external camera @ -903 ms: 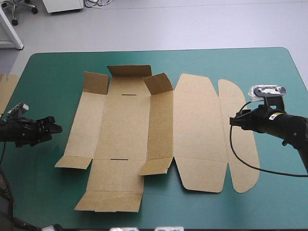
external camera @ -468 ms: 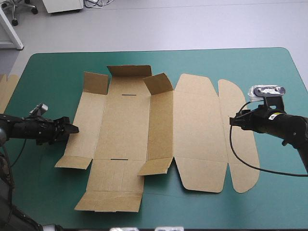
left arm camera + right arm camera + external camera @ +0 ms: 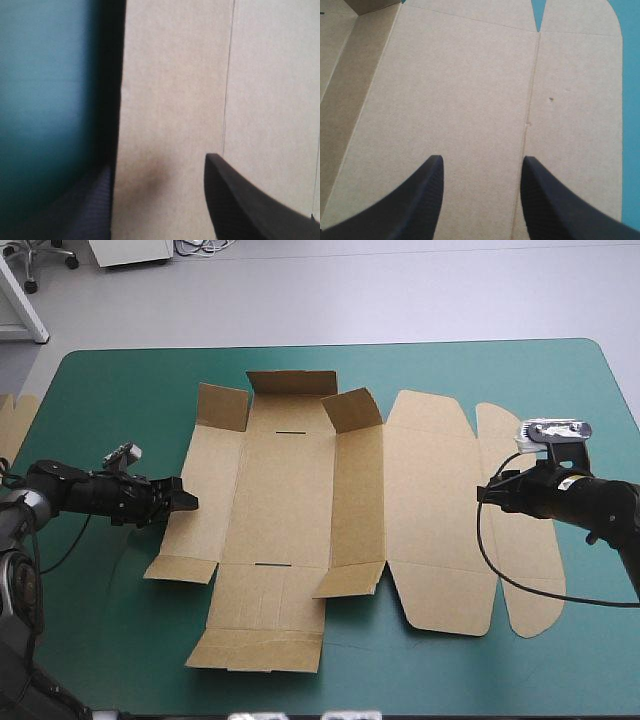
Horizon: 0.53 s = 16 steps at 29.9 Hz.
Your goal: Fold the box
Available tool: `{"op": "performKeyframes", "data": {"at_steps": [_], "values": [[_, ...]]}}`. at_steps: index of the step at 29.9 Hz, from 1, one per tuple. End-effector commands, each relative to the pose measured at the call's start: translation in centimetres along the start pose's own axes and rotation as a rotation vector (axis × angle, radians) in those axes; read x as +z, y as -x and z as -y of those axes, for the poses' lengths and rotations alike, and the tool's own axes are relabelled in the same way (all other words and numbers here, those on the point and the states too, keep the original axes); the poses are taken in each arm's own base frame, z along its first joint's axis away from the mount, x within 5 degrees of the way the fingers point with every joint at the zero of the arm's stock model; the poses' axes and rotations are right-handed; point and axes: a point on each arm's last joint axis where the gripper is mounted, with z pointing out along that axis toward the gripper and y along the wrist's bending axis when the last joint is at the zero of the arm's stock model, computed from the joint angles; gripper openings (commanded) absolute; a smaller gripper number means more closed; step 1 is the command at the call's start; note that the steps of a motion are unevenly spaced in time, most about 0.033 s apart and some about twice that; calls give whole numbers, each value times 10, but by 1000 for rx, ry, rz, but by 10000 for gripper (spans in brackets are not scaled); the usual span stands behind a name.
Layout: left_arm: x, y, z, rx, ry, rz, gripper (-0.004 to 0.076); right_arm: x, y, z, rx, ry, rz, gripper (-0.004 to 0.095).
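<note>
The brown box lies as a cut sheet on the teal-green cover, mostly flat. Its small far flaps and one near flap stand partly raised. My left gripper is open at the sheet's left edge. In the left wrist view one finger is over the board and the other sits by its edge. My right gripper is open and hovers over the lid panel. In the right wrist view its fingers straddle the crease between the lid and the rounded tuck flap.
An edge of more brown board shows at the table's left edge. Bare teal-green cover runs along the near side and the far right corner.
My left gripper has travelled right to the sheet's left edge, and the whole box has slid a little to the right. The right arm has stayed put.
</note>
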Motion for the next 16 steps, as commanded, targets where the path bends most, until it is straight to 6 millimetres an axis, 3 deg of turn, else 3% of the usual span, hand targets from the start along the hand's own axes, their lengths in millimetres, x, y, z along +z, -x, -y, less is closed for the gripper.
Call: {"op": "performKeyframes", "data": {"at_steps": [1, 7, 11, 12, 16], "values": [[-8, 7, 16, 40, -26, 28, 364, -10, 13, -2, -8, -4, 90, 459], [-14, 18, 24, 50, -60, 74, 256, -10, 13, -2, -8, -4, 90, 459], [-16, 21, 27, 91, -73, 82, 20, -10, 13, -2, -8, -4, 90, 459], [-17, 21, 27, 107, -69, 81, -6, -10, 13, -2, -8, -4, 90, 459], [-19, 22, 28, 129, -61, 68, -10, -10, 13, -2, -8, -4, 90, 459]]}}
